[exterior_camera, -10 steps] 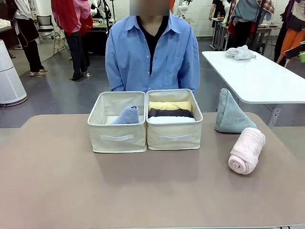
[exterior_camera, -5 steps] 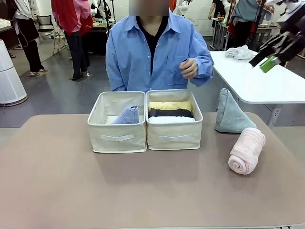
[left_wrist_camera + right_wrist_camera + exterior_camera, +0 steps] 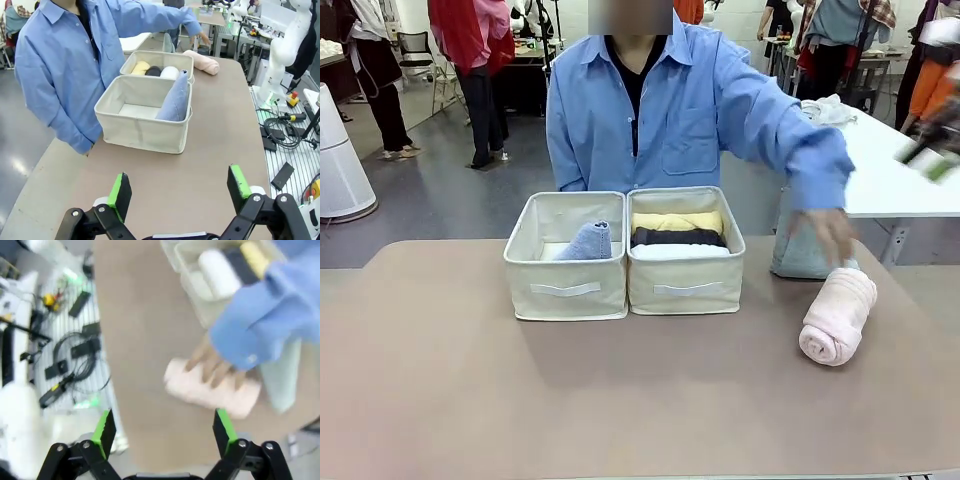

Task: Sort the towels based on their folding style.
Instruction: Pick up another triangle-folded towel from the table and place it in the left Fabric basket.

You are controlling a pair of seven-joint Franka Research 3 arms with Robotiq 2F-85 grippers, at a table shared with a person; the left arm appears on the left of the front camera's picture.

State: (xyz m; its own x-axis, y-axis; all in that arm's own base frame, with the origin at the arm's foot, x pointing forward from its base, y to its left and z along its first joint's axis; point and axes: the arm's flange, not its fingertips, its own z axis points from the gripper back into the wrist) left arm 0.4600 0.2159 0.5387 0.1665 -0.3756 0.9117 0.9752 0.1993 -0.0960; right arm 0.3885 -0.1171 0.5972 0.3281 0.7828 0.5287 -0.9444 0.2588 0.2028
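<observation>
Towels by the boxes, both grippers spread wide and empty

Inside the right box [image 3: 687, 285], soft beige fabric with a sewn strip handle, lay three thick terry cylinders: yellow roll [image 3: 677, 221] farthest, dark grey roll [image 3: 678, 237] in the middle, white roll [image 3: 680, 252] nearest. Touching its left wall stood the left box [image 3: 565, 285], which held a grey-blue cone [image 3: 588, 242]. Right of it, the person's hand [image 3: 832, 232] reached over the fluffy pink roll [image 3: 838, 317], in front of the grey-green cone [image 3: 795, 262]. The left gripper [image 3: 179, 184] hung to the left of the boxes and the right gripper [image 3: 164, 426] above the pink roll.
</observation>
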